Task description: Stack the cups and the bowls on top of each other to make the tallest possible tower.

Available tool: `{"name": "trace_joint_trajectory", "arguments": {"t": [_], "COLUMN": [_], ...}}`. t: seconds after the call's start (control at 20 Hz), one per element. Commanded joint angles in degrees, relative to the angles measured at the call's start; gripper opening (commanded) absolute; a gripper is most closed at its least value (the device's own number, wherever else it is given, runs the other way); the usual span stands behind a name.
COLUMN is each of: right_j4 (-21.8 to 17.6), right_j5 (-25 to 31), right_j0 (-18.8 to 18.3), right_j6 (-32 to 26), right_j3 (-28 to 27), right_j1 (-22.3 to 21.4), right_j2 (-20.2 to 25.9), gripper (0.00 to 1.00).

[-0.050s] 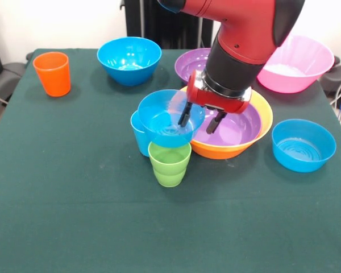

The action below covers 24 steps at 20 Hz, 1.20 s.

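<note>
So the gripper [201, 120] has its fingers spread, one inside the small blue bowl [170, 118], pinching nothing. That bowl sits tilted on the green cup [169, 164], light blue cup [141, 136] just behind.

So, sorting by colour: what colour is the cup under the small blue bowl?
Green, with the blue bowl on it; only the front view shows it.

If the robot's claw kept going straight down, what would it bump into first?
Probably the blue bowl resting on the green cup: one finger of the gripper already looks inside its rim. The other hangs over the purple bowl; depth is uncertain.
</note>
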State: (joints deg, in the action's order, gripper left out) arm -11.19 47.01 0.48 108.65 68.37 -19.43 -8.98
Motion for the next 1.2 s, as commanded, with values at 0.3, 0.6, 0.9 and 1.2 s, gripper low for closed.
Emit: {"name": "trace_joint_trajectory", "arguments": {"t": [0.3, 0.6, 0.9, 1.2], "right_j4": [-1.9, -1.9, -1.9, -2.3], "right_j5": [6.0, 5.4, 6.6, 8.4], "right_j0": [1.0, 1.5, 1.9, 2.7], "right_j6": [-5.0, -4.5, -4.4, -4.4], "right_j3": [-2.1, -1.7, -1.9, -2.3], "right_j1": [-1.0, -1.9, -2.3, -3.0], "right_j2": [6.0, 5.8, 5.4, 4.7], "gripper": [1.00, 1.00, 1.00, 1.00]}}
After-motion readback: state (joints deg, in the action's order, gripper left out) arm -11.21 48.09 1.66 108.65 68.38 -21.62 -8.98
